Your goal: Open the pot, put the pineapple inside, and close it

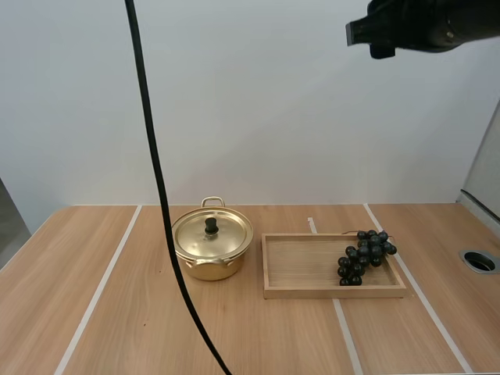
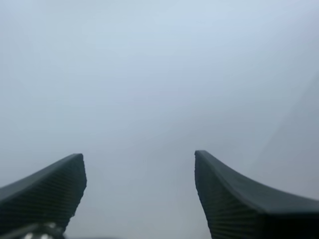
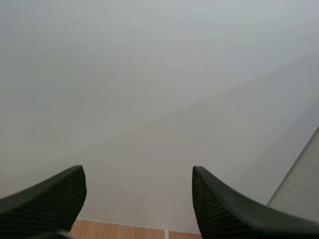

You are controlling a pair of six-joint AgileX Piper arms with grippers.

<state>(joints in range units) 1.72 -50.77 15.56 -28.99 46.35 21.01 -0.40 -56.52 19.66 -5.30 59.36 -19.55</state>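
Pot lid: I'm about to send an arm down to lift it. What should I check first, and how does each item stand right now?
1. The lid is seated on the pot, knob upright and unobstructed: ok.
2. The left gripper is open with nothing between its fingers: ok.
3. The right gripper is open and empty: ok.
4. An arm is lined up over the lid: not ok. The right arm is high up and far to the right of the pot.
5. The fruit matches the task: not ok. Only grapes lie at the right end of the wooden tray, no pineapple.
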